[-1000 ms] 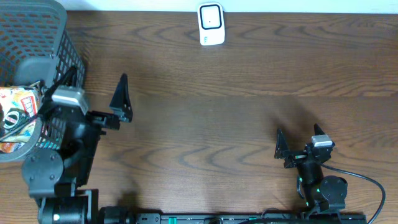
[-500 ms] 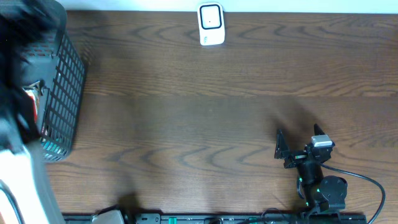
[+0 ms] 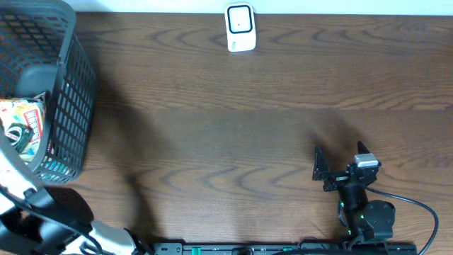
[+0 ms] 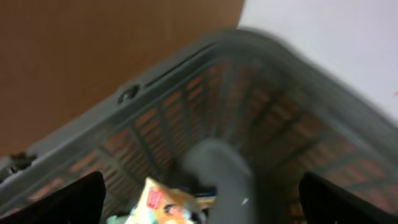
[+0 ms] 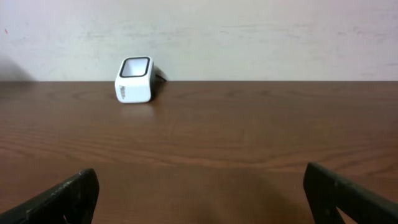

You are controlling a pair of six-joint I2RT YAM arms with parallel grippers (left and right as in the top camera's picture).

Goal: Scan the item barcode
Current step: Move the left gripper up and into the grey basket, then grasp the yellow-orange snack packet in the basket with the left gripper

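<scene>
The step in hand appears to be the pick: the left gripper (image 4: 211,205) hangs over the mesh basket (image 3: 67,92) at the left end of the table (image 3: 212,142), its fingers spread wide and holding nothing. The wrist view is blurred, so the exact height above the rim cannot be told. The most likely item to be scanned is the printed packet (image 3: 21,117), which lies inside the basket against the near wall, beside a grey rounded object (image 3: 39,78) whose nature cannot be made out. No barcode is visible on the packet from any view. The scanner (image 3: 240,28) stands well apart at the far edge of the table, near the middle. The right gripper (image 5: 205,199) rests low at the near right, also wide open and empty, facing the scanner. To do the pick well, bring the left jaws down inside the basket walls, keeping clear of the rim and of the grey object. Centre them over one edge of the packet rather than its face, so that the printed surfaces remain uncovered. Close only once both fingers straddle the packet. Lift straight up until it clears the rim before moving across. Expect the packet to be limp; a grip near a corner may let it fold, so take it along a firmer edge.
</scene>
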